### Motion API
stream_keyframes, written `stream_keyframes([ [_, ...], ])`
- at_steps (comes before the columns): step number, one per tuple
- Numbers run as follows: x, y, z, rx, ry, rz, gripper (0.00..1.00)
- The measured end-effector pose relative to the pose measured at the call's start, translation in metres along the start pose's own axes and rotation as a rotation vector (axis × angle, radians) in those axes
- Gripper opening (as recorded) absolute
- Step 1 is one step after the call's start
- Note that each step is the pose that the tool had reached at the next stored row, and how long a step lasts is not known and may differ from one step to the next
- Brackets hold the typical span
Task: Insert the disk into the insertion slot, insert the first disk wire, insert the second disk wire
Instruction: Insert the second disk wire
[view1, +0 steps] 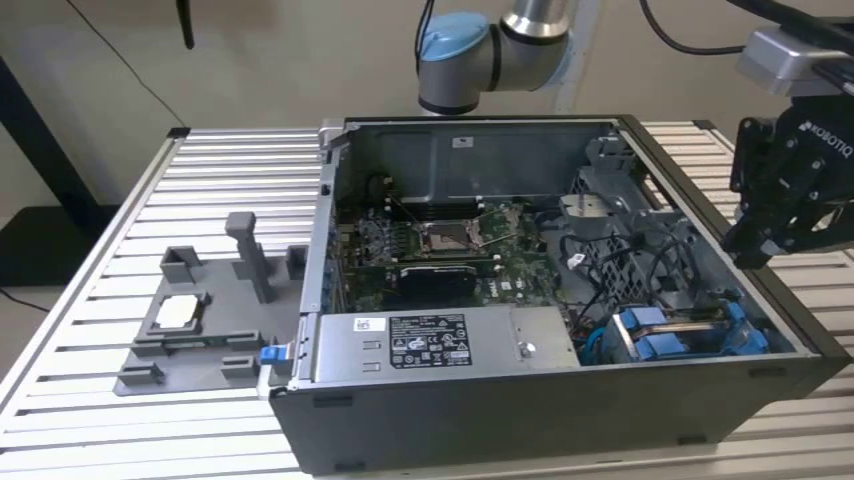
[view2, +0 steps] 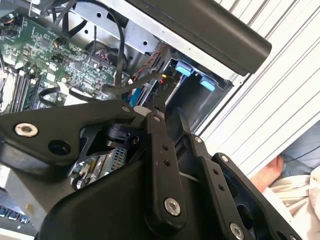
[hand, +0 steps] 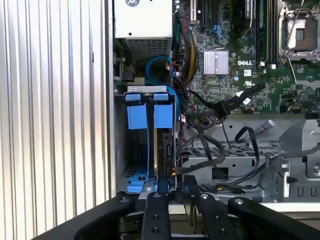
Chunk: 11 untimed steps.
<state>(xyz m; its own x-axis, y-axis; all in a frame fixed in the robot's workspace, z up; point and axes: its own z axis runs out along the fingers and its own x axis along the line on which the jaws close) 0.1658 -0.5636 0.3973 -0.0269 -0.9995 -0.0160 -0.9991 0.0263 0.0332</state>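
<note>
My claw (hand: 178, 186) is partly open with nothing in it, hanging above the wall of the computer case (view1: 561, 420) at the exterior view's right, over the near corner where the insertion slot (hand: 150, 89) sits. The disk (hand: 165, 150) stands on edge inside that slot between the blue tabs (hand: 136, 116), and to my eye it looks seated, though I cannot see how deep. Loose black cables (hand: 215, 150) lie tangled just beside it, so a descent off line could hook a loop and drag a plug, or knock me against the bay's metal edge.
</note>
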Motion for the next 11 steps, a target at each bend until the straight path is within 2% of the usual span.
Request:
stream_keyframes([
  [3, 0.0, 0.0036, -0.0001, 0.0002, 0.0004, 0.0, 0.27],
  [7, -0.0018, 0.0148, 0.0005, 0.0024, 0.0001, 0.0, 0.27],
  [11, -0.0065, 0.0259, 0.0011, 0.005, 0.0, 0.0, 0.27],
])
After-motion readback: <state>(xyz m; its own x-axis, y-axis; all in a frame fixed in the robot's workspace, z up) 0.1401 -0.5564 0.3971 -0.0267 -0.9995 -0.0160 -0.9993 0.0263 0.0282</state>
